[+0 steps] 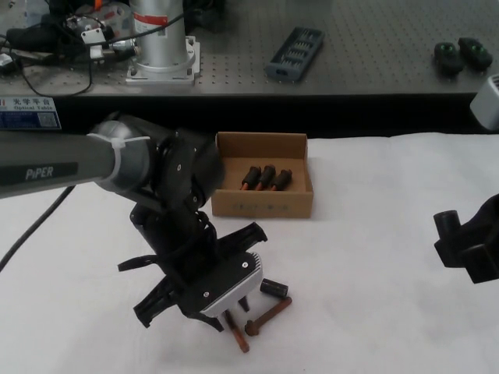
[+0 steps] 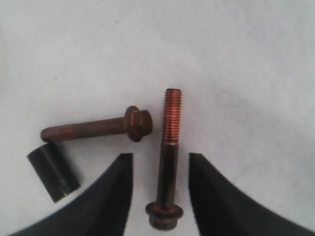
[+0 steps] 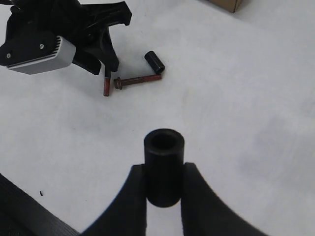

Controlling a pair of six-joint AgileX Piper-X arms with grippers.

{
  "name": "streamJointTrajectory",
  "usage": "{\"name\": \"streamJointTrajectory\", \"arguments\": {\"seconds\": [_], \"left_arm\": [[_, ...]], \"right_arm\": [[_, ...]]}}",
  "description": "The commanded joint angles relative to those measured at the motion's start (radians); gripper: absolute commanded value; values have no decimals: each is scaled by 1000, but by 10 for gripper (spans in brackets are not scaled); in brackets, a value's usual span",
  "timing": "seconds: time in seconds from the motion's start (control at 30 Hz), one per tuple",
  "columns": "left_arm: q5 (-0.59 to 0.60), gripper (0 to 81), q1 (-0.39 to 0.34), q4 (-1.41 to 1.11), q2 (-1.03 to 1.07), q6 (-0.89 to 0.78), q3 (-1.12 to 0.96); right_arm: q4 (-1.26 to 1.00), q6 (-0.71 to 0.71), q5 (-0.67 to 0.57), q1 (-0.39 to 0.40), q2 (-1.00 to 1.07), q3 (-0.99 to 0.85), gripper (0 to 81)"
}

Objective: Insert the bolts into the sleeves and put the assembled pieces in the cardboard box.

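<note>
My left gripper is open and low over the white cloth, its fingers on either side of a copper-brown bolt without touching it. A second bolt lies crosswise just beyond, and a loose black sleeve lies by its tip. In the high view the left gripper stands over these bolts and the sleeve. My right gripper is shut on another black sleeve, held upright with the bore showing, off at the right. The cardboard box holds three assembled pieces.
White cloth covers the near bench. Behind it, on a perforated metal table, are a metal post, a blue-grey tray, two dark round parts and cables at the far left.
</note>
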Motion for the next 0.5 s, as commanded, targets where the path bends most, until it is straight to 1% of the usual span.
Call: {"name": "streamJointTrajectory", "arguments": {"seconds": [0.0, 0.13, 0.2, 0.33, 0.4, 0.47], "left_arm": [[22, 401, 1, -14, -14, 25, -8], [-19, 256, 1, -4, -14, 25, 0], [-19, 223, 1, -4, -14, 25, 7], [-19, 243, 1, 21, -14, 11, 7], [-19, 266, 1, 22, -14, -65, 7], [-26, 290, 1, 26, -21, -187, 7]], "right_arm": [[-1, -8, -6, 2, -8, -2, 25], [-1, -8, -6, 2, -8, -2, 25], [-1, -8, -6, 2, -8, -2, 25], [-1, -8, -6, 2, -8, -2, 25], [-1, -8, -6, 2, -8, -2, 25], [-1, -8, -6, 2, -8, -2, 25]]}}
